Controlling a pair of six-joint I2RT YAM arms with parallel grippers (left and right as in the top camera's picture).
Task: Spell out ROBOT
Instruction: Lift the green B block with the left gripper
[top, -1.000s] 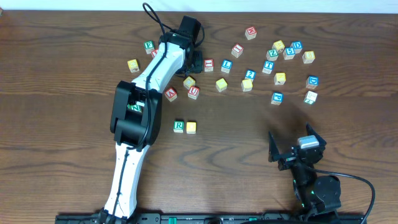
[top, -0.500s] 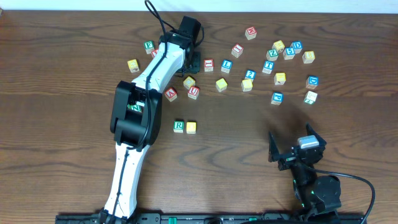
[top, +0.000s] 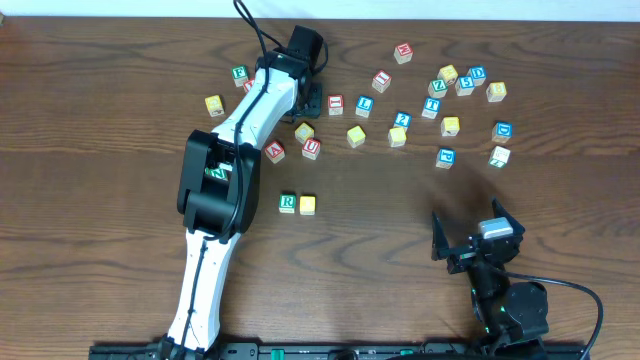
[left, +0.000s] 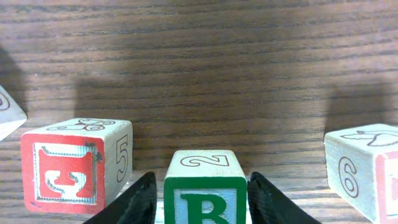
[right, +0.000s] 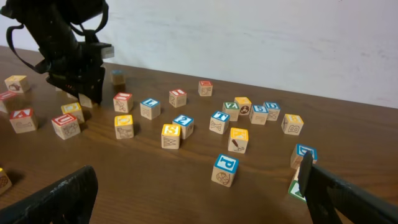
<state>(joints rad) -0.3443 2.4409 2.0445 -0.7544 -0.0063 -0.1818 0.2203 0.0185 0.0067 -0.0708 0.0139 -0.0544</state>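
As viewed from the overhead camera and working up from the lower edge, the right gripper (top: 470, 228) sits at lower right. Its jaws are spread wide with nothing between them, and its wrist view confirms this.

Next up, at centre frame, the green R cube (top: 287, 203) and a yellow cube (top: 307, 204) lie touching side by side. I judge these to be the first two letters of the word. The table (top: 100, 150) is bare just to the right of the yellow cube.

Farthest, at upper centre, the left gripper (top: 312, 97) is down among the scattered cubes (top: 450, 125). Its wrist view shows the B cube (left: 205, 202) upright between the left fingers (left: 142, 199), which stand close on both sides. I cannot tell whether they are pressing on it.

A red-faced cube (left: 62, 165) and a cube marked 6 (left: 364, 168) flank it, each a little apart.

Finding: the open slot lies down-frame of the B cube and close to straight below it. The left arm is the nearer arm.
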